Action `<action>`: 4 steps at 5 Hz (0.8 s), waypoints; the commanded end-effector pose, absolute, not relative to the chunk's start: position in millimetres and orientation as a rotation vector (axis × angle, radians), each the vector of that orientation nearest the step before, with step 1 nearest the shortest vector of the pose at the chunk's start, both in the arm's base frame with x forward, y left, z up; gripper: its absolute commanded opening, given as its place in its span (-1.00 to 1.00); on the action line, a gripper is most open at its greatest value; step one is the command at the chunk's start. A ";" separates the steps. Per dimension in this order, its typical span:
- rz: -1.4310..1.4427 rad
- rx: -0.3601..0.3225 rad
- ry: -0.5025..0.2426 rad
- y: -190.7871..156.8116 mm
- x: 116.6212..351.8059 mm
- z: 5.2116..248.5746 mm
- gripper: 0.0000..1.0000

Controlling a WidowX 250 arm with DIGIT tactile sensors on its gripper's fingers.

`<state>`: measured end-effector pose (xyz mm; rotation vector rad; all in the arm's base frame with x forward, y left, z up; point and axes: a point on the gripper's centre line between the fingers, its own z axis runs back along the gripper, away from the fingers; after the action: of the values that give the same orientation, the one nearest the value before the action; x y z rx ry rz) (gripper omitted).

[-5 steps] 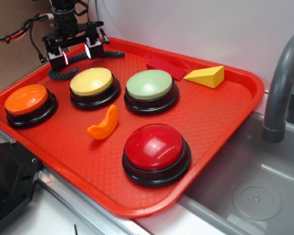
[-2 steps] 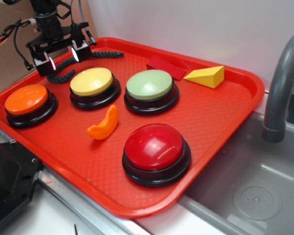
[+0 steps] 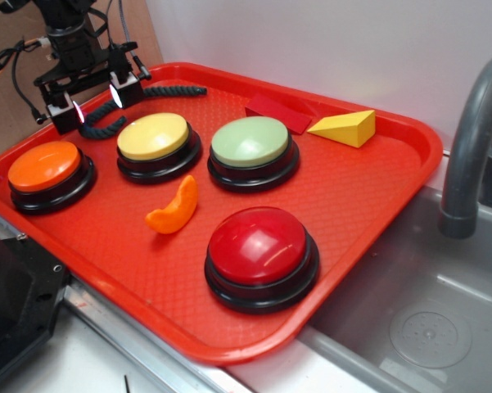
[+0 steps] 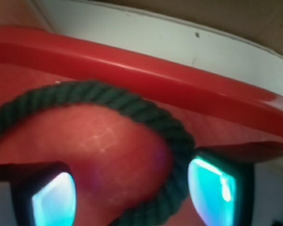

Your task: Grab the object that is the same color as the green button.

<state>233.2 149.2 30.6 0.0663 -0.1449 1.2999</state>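
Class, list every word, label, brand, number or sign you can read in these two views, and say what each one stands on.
None: no readable text shows in either view.
The button tops are plain: green button, yellow button, orange button, red button.
The red tray, yellow wedge and dark green rope carry no print.

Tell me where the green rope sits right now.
In the exterior view the green rope lies along the tray's far left edge, behind the yellow button, its left end curling under the gripper.
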 end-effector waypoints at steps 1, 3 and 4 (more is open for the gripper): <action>1.319 0.073 -0.141 147.7 217.6 33.2 1.00; 1.336 0.074 -0.106 147.3 216.5 18.5 -1.00; 1.337 0.058 -0.116 143.7 214.6 21.2 -1.00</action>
<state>228.3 146.7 12.2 0.0599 -0.1129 1.3262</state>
